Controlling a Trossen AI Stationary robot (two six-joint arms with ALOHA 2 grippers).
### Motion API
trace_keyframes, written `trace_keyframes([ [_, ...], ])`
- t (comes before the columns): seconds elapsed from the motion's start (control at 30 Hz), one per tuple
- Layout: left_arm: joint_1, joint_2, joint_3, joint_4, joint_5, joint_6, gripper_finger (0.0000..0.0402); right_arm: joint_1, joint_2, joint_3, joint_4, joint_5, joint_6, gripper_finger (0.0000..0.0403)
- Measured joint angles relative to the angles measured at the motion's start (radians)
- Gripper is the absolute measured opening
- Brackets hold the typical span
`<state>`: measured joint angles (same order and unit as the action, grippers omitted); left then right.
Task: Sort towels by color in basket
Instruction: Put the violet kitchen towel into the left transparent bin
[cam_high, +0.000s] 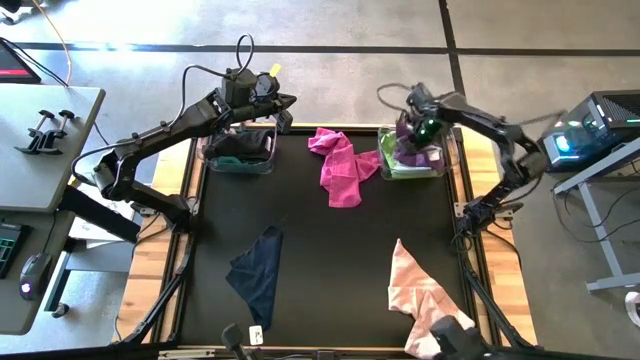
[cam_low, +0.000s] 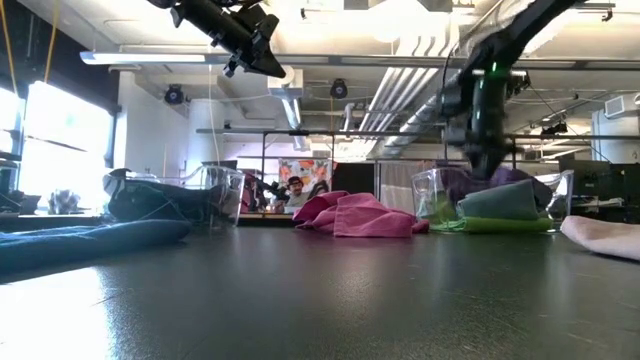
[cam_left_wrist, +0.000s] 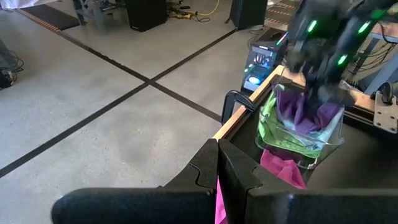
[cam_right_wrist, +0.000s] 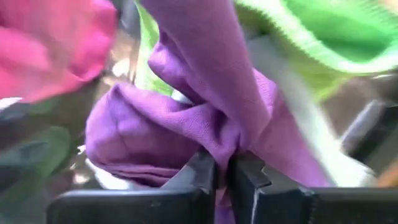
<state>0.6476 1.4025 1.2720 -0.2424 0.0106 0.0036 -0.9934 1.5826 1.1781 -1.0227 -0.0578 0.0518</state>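
Note:
My right gripper (cam_right_wrist: 222, 171) is over the clear basket (cam_high: 440, 165) at the table's far right, shut on a purple towel (cam_right_wrist: 186, 118). Lime and green towels (cam_high: 392, 160) fill that basket and drape over its rim. My left gripper (cam_high: 285, 100) hangs shut above the far-left clear basket (cam_high: 240, 150), which holds dark towels. A magenta towel (cam_high: 340, 165) lies spread on the mat between the baskets. A navy towel (cam_high: 258, 270) lies near left, a pale pink one (cam_high: 415, 290) near right. My right gripper pinches a bunched fold of the purple towel (cam_right_wrist: 229, 149) between its two fingers, coming from above. The towel's lower part (cam_right_wrist: 134, 143) is still heaped in the basket on the lime and green towels.
The black mat (cam_high: 320, 240) has wooden rails along its left and right edges. A desk with clamps and a keyboard stands off the table's left, an electronics box off its right. A black object (cam_high: 455, 335) sits at the near right edge. A poster of a person's face shows in the room behind.

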Motion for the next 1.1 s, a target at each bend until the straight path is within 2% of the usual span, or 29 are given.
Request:
trace_keyframes([
  [0.1,-0.002,0.000,0.000,0.000,0.005,0.000,0.0000,0.001,-0.095,0.065,-0.042,-0.006,0.000,0.0017],
  [0.2,-0.013,0.000,0.000,0.001,0.007,0.014,0.0000,0.001,-0.193,0.124,-0.033,-0.077,0.000,0.0007],
  [0.4,-0.067,0.003,0.000,0.014,0.012,0.223,0.0000,0.007,-0.313,0.150,0.084,-0.237,0.092,0.0009],
  [0.53,-0.114,0.019,0.000,0.111,0.027,0.317,0.0012,0.052,-0.322,0.150,0.190,-0.261,0.179,0.0005],
  [0.63,-0.138,0.042,0.002,0.241,0.081,0.321,0.0041,0.098,-0.316,0.150,0.281,-0.265,0.228,0.0009],
  [0.83,-0.175,0.117,0.002,0.507,0.085,0.232,0.0132,0.207,-0.292,0.149,0.470,-0.268,0.326,0.0010],
  [1.1,-0.200,0.210,0.002,0.700,0.085,0.154,0.0237,0.351,-0.231,0.149,0.673,-0.339,0.404,0.0011],
])
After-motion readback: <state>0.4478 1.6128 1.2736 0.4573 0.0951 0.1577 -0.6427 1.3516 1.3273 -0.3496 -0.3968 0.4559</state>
